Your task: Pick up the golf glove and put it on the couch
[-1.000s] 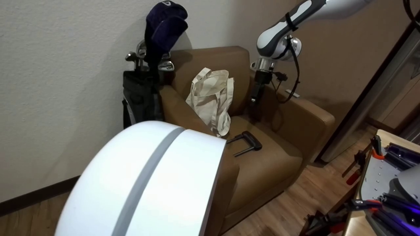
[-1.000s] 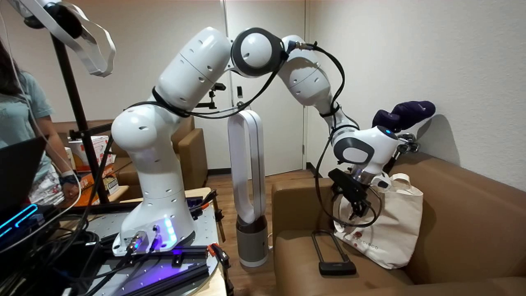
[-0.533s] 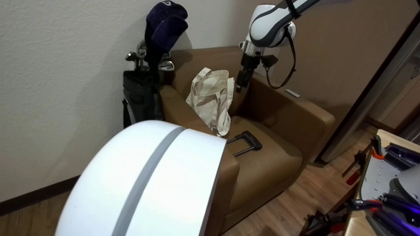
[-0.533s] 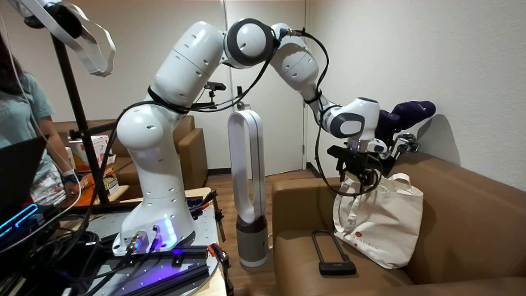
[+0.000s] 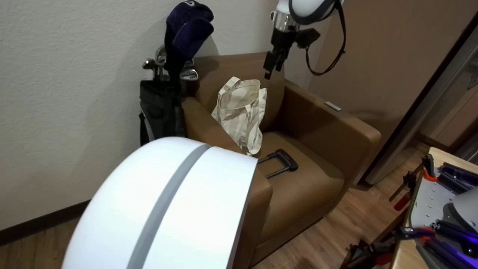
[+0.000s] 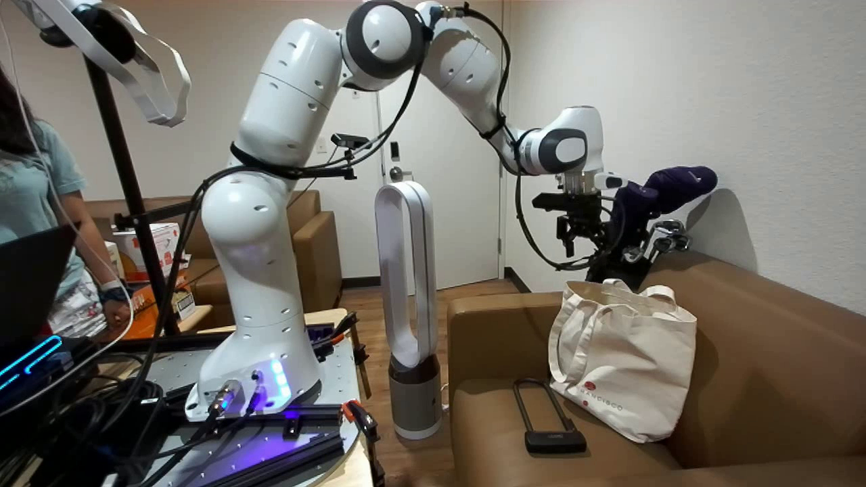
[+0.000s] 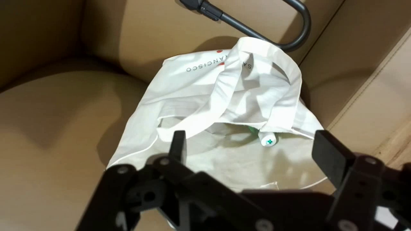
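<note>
My pincer (image 7: 249,150) gapes wide, empty, above the bag (image 6: 629,365) on the couch (image 6: 764,379); I can't spot the glove, maybe inside the bag, but it should be soft, light, best pinched at its cuff.

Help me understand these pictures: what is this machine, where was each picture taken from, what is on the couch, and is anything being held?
The machine is a robot arm: a chain of joints with a black pincer at its end in place of a hand. The wide pictures are taken from two spots in the room, off the robot. The close one, looking down on the pale cloth bag, is taken from the arm's own wrist. On the brown couch are that bag and a black U-shaped lock; a dark golf bag with clubs stands beside it. The pincer is open above the cloth bag, holding nothing. I cannot make out the golf glove it is meant to move.
</note>
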`<action>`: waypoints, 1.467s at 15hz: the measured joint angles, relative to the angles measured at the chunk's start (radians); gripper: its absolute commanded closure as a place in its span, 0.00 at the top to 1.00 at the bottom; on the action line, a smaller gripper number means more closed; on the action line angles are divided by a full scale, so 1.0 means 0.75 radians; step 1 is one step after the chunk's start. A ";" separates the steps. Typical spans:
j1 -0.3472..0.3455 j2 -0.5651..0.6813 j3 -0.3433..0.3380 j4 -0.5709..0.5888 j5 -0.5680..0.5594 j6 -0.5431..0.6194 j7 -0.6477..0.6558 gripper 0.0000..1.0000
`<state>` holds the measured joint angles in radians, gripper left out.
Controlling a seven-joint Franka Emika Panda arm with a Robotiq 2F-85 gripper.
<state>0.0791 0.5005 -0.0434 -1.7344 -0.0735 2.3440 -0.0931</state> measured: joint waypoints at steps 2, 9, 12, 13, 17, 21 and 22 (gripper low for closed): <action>0.002 -0.066 0.022 0.008 -0.020 -0.060 -0.020 1.00; 0.006 -0.051 0.142 0.101 -0.020 0.055 -0.192 1.00; 0.002 -0.051 0.139 0.101 -0.020 0.054 -0.192 1.00; 0.001 -0.049 0.141 0.101 -0.018 0.081 -0.192 1.00; -0.001 0.010 0.182 0.130 -0.006 0.419 -0.194 1.00; 0.027 0.129 0.212 0.246 -0.052 0.687 -0.217 1.00; 0.040 0.160 0.205 0.282 -0.084 0.738 -0.219 1.00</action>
<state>0.1089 0.6206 0.1106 -1.5230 -0.1364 2.8976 -0.2574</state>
